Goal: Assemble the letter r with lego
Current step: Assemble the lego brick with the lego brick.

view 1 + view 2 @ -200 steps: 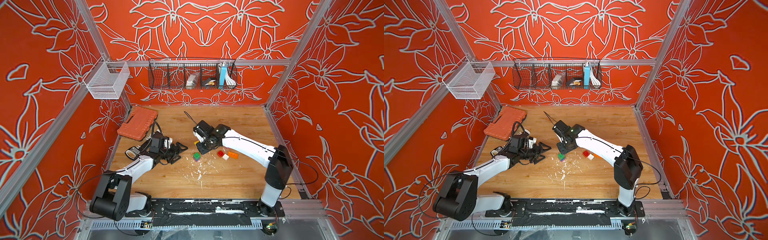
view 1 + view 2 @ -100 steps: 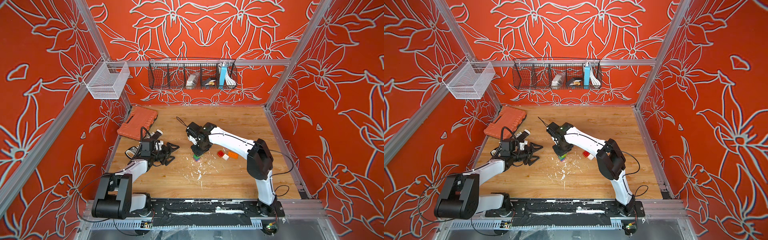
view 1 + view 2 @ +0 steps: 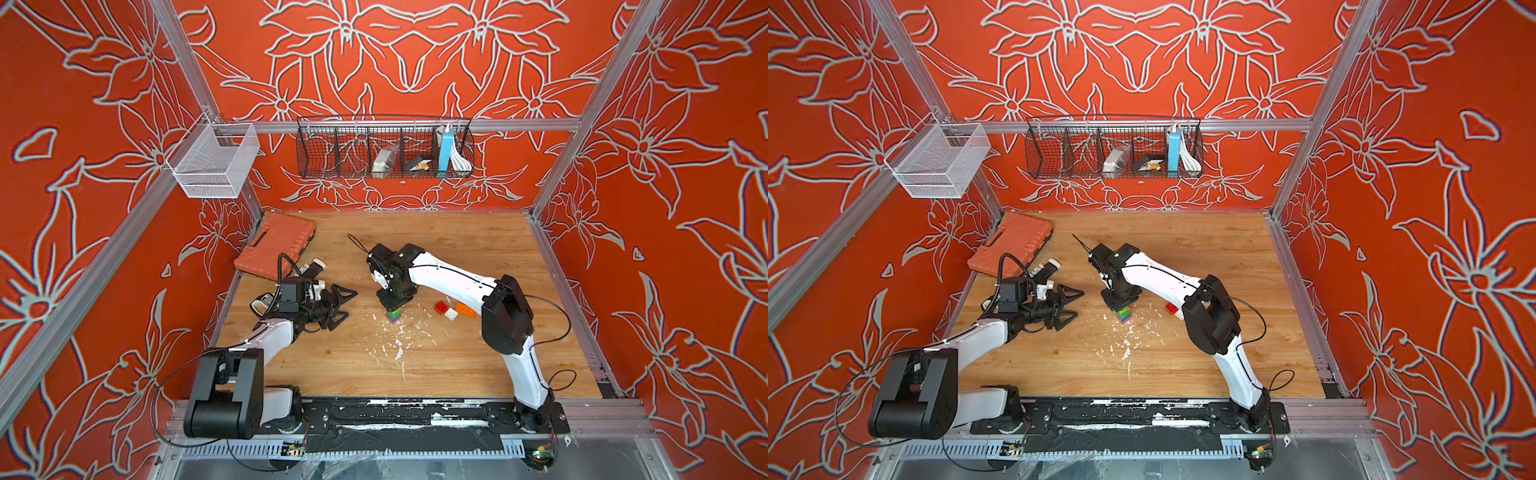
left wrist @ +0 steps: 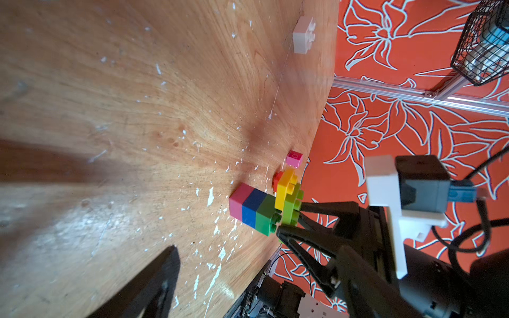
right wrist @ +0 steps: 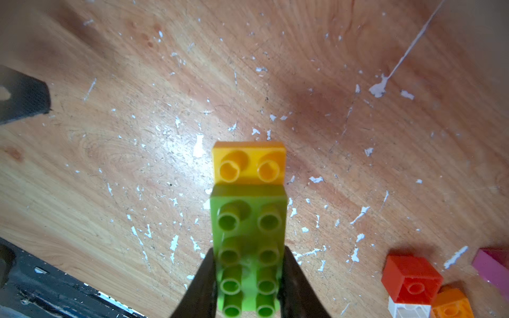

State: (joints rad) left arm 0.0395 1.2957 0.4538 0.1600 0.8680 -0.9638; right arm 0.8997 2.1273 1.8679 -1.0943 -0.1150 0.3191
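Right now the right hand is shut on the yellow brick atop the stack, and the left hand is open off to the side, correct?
No: the right wrist view shows the right hand shut on the lime brick just over the stack; the yellow brick lies outside its grip. The left hand is open off to the side.

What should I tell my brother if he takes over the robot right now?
Left claw: open, empty, apart from the stack.
Right claw: shut on the lime brick just over the stack.
Stack: pink, blue, green from the table up; lime, with the yellow brick joined to it, is not yet on.
Loose nearby: a red brick, a white brick, an orange brick, a pink brick.
Done: stem built, top pieces joined together.
Left: probably set the lime brick on the stack, press it home, let go, check it reads as an r.
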